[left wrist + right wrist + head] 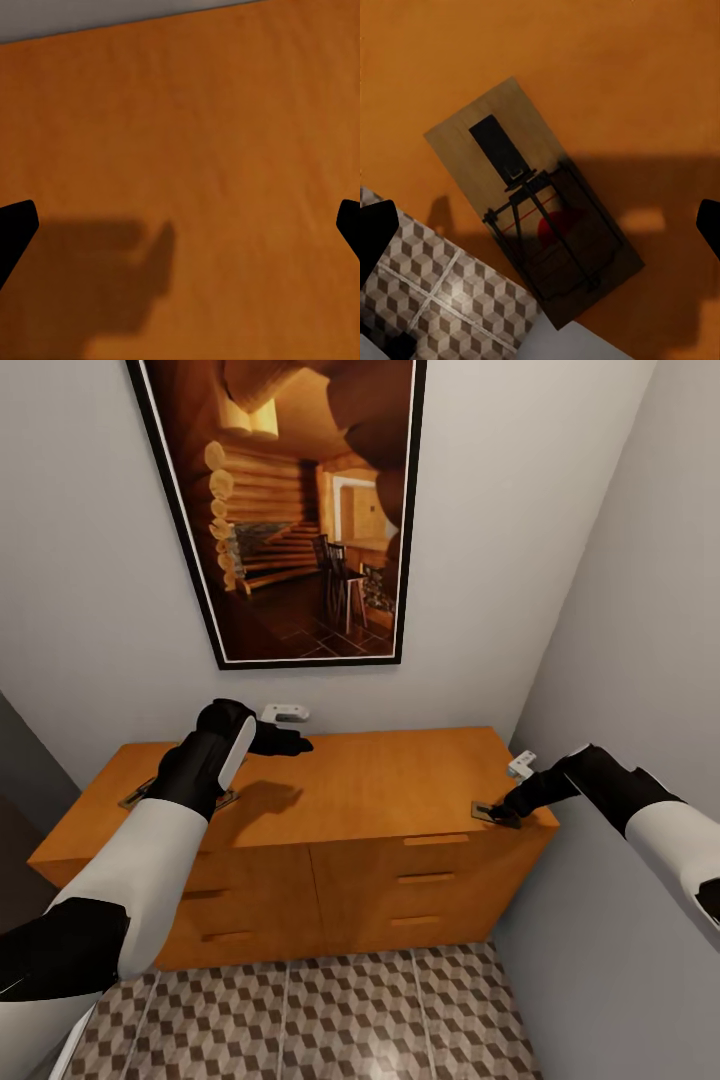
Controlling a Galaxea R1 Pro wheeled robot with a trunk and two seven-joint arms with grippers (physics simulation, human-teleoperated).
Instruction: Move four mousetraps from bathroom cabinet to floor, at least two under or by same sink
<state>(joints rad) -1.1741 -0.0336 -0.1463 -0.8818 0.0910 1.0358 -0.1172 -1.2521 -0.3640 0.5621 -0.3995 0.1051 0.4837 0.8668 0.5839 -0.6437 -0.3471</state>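
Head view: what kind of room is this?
Probably a small room in a house; which one I can't tell: patterned floor tiles, a wooden cabinet with a mousetrap on top, a framed picture.

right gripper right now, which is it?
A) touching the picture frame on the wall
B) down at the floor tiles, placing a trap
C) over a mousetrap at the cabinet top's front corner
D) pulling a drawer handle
C: the right gripper is at the mousetrap lying flat on the cabinet top by its front right corner, with its fingers spread wide to either side of the trap and nothing gripped.
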